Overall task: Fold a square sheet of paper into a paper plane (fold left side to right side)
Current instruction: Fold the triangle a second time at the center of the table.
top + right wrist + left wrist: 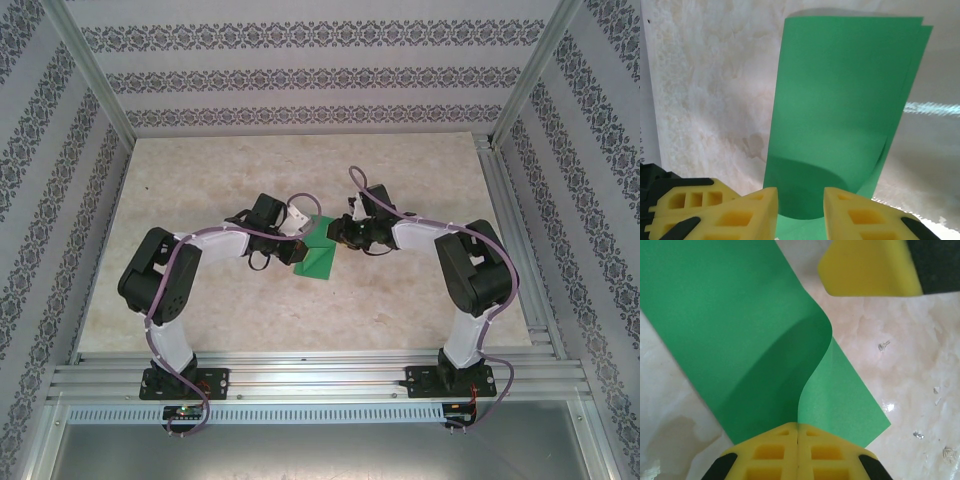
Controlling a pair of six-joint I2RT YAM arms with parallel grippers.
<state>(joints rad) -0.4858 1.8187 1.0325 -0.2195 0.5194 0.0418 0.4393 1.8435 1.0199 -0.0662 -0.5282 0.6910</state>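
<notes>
Inwards both arms bend — left jaws pinch the green sheet [318, 258], right jaws parted.

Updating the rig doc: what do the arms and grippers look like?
Left arm and right arm: white links, black joint housings, lilac cable along each, black bases. Left gripper and right gripper: yellow fingers with rectangular cut-outs, black patches.

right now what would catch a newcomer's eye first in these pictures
The bright green square sheet of paper stands out at the middle of the pale marbled table, bent over on itself in a loose curl rather than creased flat. The left hand is shut on its edge, while the right hand faces the curled end with its yellow fingers apart.
</notes>
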